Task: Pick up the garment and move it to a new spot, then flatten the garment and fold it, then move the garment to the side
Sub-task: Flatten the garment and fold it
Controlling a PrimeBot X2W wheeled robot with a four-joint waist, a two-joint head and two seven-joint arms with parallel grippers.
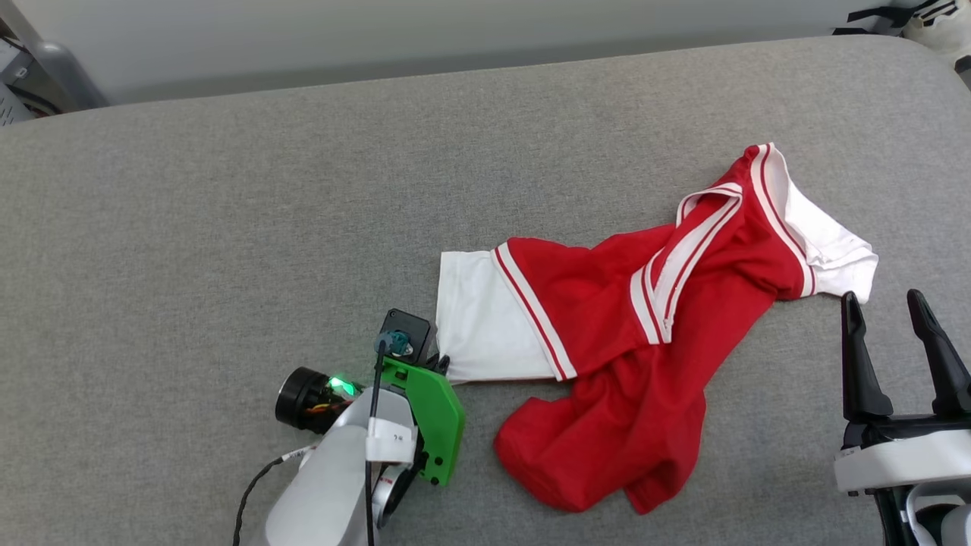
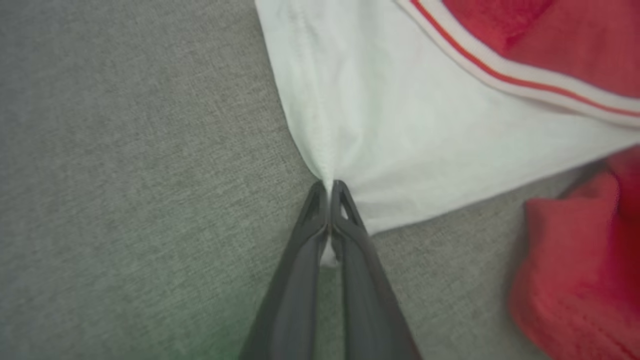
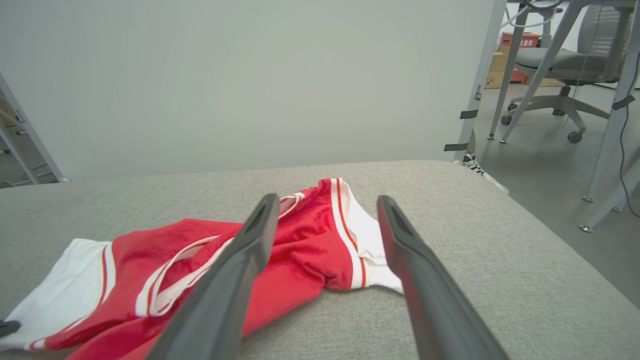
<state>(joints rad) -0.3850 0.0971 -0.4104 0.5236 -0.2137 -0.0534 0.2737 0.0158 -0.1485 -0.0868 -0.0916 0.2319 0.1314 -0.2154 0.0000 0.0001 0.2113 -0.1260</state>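
While our left claw [image 2: 330, 187] pinches its white sleeve corner at 6 o'clock, crumpled red jersey T-shirt [image 1: 607, 303] lies toward 3 o'clock on grey fabric surface [image 1: 227, 227]; our right claw [image 1: 884, 297] wide, 4 o'clock.

Count: one garment [image 1: 645, 356], with two white sleeves [image 1: 482, 318]. Two tools: one left tool [image 2: 330, 187] and one right tool [image 1: 895, 318], two dark fingers [image 1: 857, 356] each. One grey fabric-covered counter [image 1: 227, 227]. One office chair [image 3: 560, 60] beyond the counter's far right corner.

Left gripper [image 2: 329, 187] pinches the garment [image 2: 400, 125] tight; right gripper [image 1: 881, 297] hovers, fingers apart.
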